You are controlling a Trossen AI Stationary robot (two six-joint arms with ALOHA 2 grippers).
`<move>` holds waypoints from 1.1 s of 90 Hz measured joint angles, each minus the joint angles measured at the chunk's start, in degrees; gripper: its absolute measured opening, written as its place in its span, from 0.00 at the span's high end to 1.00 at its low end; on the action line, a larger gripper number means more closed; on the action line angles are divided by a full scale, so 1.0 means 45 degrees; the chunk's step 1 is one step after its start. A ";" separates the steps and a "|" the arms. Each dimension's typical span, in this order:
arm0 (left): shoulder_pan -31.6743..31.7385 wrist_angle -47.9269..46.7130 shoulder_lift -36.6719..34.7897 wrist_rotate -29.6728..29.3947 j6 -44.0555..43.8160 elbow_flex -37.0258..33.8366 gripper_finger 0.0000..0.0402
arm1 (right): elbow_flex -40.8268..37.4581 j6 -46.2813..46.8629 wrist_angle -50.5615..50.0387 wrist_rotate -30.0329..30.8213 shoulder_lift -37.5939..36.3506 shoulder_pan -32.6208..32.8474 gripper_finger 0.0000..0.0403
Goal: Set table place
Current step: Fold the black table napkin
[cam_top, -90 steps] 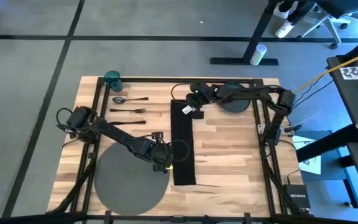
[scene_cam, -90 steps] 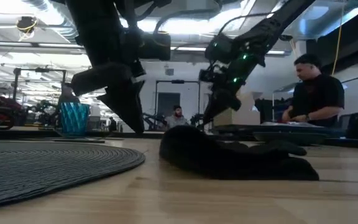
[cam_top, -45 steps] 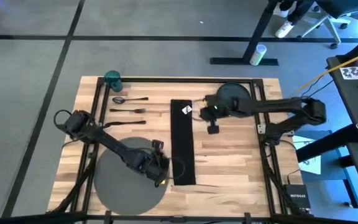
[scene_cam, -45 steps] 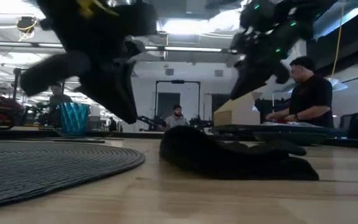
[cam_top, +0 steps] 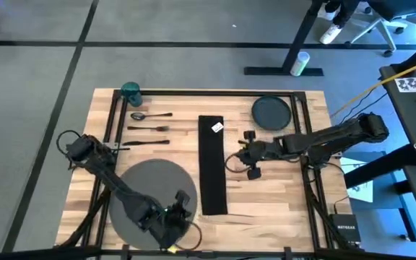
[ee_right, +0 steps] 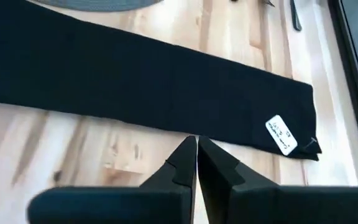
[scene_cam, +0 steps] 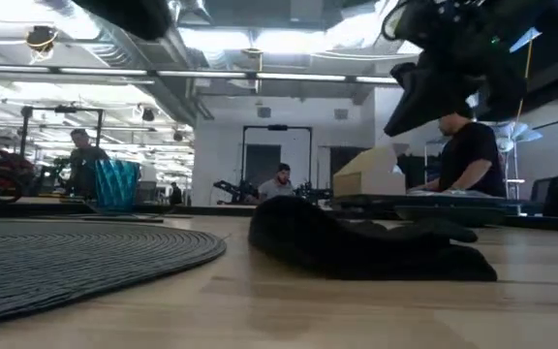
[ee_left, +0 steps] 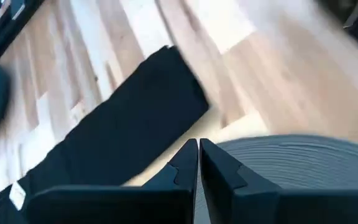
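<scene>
Hovering: left gripper [cam_top: 181, 217] closed over mat [cam_top: 139, 180] | right gripper [cam_top: 231, 160] closed (empty) beside napkin [cam_top: 211, 170]

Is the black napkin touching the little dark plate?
Apart. The high view shows bare wood between the black napkin and the dark plate, which sits off near the table's far right corner.
</scene>
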 joint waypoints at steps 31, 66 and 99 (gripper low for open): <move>0.1064 0.1948 0.0427 0.1533 -0.1754 0.0000 1.00 | 0.0003 0.0545 0.0219 0.0401 0.0003 0.0647 1.00; 0.1374 0.1977 0.0661 0.2579 -0.0858 -0.0005 0.81 | 0.0013 0.0596 0.0098 0.0401 0.0003 0.0637 1.00; 0.1376 0.2999 0.2013 0.0753 0.2078 -0.0005 0.70 | 0.0022 0.0573 -0.0043 0.0397 0.0008 0.0633 1.00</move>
